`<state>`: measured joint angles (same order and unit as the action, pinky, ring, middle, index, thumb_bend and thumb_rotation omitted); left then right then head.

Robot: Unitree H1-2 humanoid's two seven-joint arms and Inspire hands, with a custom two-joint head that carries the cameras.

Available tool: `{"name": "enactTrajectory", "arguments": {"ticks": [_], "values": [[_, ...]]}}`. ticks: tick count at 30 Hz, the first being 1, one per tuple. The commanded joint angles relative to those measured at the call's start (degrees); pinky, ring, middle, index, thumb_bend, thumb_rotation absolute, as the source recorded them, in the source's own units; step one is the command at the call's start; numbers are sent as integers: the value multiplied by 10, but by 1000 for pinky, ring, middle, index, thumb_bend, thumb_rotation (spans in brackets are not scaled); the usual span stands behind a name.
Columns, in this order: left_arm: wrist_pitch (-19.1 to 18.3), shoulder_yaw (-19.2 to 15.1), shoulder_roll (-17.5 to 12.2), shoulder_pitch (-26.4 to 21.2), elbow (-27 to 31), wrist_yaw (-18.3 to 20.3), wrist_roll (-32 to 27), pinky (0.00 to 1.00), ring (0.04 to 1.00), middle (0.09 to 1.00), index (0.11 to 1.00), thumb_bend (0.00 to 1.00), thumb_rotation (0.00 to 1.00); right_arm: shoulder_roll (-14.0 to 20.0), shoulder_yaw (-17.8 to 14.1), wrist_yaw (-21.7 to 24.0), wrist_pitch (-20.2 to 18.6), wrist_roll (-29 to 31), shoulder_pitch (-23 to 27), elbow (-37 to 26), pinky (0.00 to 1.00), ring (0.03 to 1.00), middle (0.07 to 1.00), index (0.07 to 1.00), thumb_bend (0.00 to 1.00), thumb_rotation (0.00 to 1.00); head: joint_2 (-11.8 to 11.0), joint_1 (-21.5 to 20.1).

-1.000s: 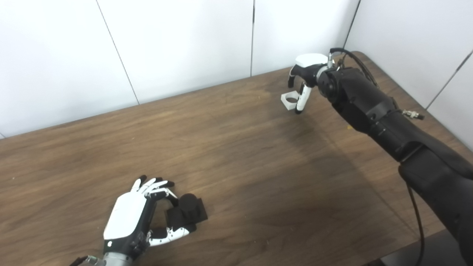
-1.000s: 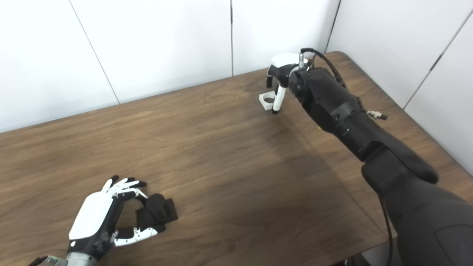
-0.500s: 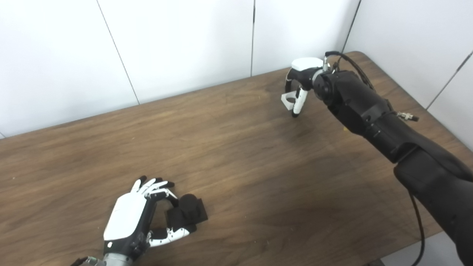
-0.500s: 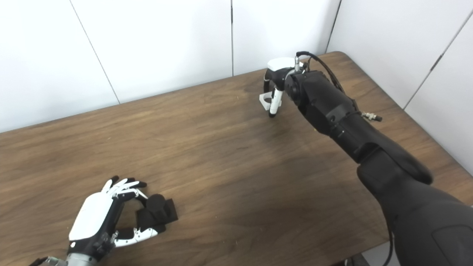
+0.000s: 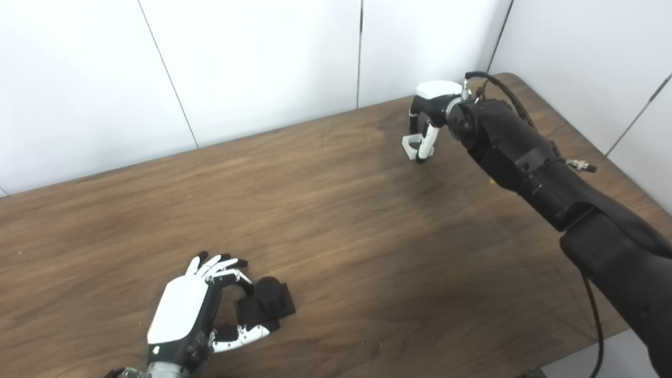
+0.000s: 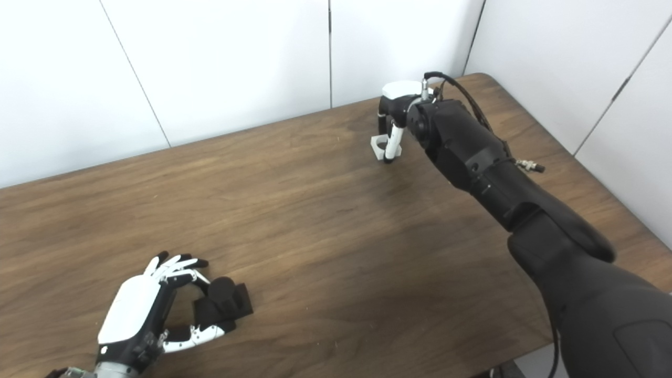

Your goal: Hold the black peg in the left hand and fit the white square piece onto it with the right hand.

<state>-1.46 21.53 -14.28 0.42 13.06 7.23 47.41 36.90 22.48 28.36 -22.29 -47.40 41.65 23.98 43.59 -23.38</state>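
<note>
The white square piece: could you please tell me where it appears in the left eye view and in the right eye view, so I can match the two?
Left eye view: white square piece upper right of centre, on the table, at the right hand.
Right eye view: further left, just right of centre, upper part.
Shared landmark: vertical wall seam behind it, a little to the left.

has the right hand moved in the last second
Yes. The right hand has closed in around the white square piece, its thumb drawing left toward the vertical wall seam. The piece has barely shifted on the table.
</note>
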Motion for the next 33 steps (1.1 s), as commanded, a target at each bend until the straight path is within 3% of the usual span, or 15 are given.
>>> {"name": "enactTrajectory", "arguments": {"ticks": [1,6,15,24,33], "values": [[-3,5,-7,12,2,13,10,1000,890,792,487,520,49,20,-13,-9,-1,1,20,-15,1000,982,855,489,525,138,1,0],[-3,4,-6,13,2,12,10,1000,892,793,486,520,49,21,-17,-11,3,3,13,-23,986,960,837,487,525,135,2,1],[-6,2,-4,15,6,13,9,1000,894,792,486,520,47,21,-10,-5,10,-1,4,-34,876,893,814,486,524,131,2,2],[-7,5,-2,16,7,16,12,1000,897,794,486,519,48,27,-12,-4,29,6,-10,-48,915,901,804,487,524,132,4,17],[-12,11,5,16,4,18,25,1000,902,796,486,520,50,43,-23,-1,98,24,-29,-162,991,938,775,485,524,133,11,75]]}}
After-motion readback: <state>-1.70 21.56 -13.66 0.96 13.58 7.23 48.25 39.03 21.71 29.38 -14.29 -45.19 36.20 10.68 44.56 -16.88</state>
